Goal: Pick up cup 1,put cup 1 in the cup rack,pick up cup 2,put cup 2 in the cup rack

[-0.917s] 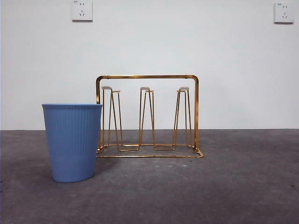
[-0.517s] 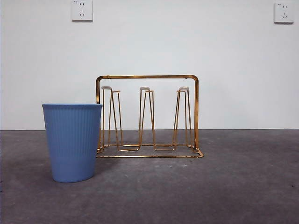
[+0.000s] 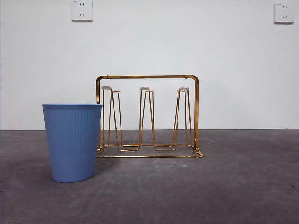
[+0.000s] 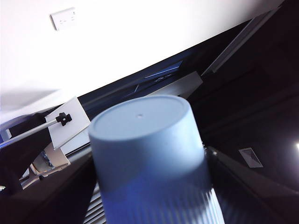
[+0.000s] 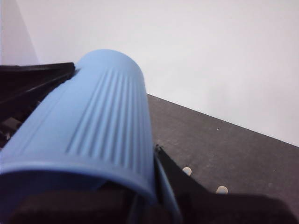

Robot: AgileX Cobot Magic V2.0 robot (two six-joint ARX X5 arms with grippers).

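Left end effector (image 4: 149, 186): clamped on the left-held cup (image 4: 145, 135), a dark jaw hard against each side. It is out of the front view.
Left-held cup: blue, ribbed lower down, flat closed base pointing toward the left wrist camera. Behind it are a white wall with a socket (image 4: 63, 18) and dark room structure, no surface.
Right end effector (image 5: 114, 107): closed on the rim of the left-held cup (image 5: 93, 121). It is also out of the front view.
Right-held cup: the same blue ribbed cup as the left-held one, lying on its side in the grip with the rim toward the right wrist camera. The dark grey surface (image 5: 224, 144) and white wall are beyond it.
Pale dots (image 5: 187, 171): two small round spots show past the right jaw; I can't tell what they are.
Standing cup (image 3: 72, 142): blue and ribbed, upright with its mouth up on the surface (image 3: 224, 186). It is at the rack's left end and nearer the camera, overlapping that corner in view. Can't tell if they touch.
Cup rack (image 3: 147, 116): gold wire with an arched frame and three pairs of upright prongs in view with pale caps. Every prong is bare, and it sits flat on the surface near the wall.
Wall: white, with sockets at top left (image 3: 81, 10) and top right (image 3: 284, 12).
Arms in the front view: none visible.
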